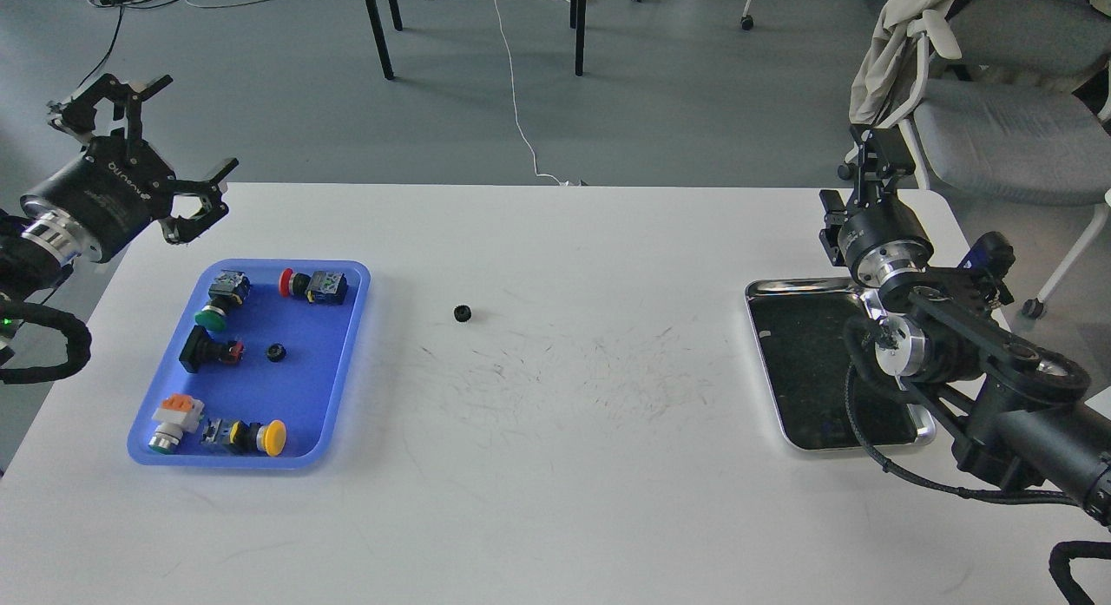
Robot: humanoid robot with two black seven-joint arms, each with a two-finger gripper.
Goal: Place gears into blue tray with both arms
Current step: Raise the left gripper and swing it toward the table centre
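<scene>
I am inspecting the loose gear, which is lying flat on the white counter between the blue tray and the steel tray; a second gear is sitting inside the blue tray. I am judging it light, rigid and prone to skidding, best pinched across its toothed rim. Its bore is apparently pointing upward; being round, it is showing no long axis. The left gripper is hanging with fingers spread wide and empty. The right gripper is pointing toward the far edge; I cannot tell its opening.
</scene>
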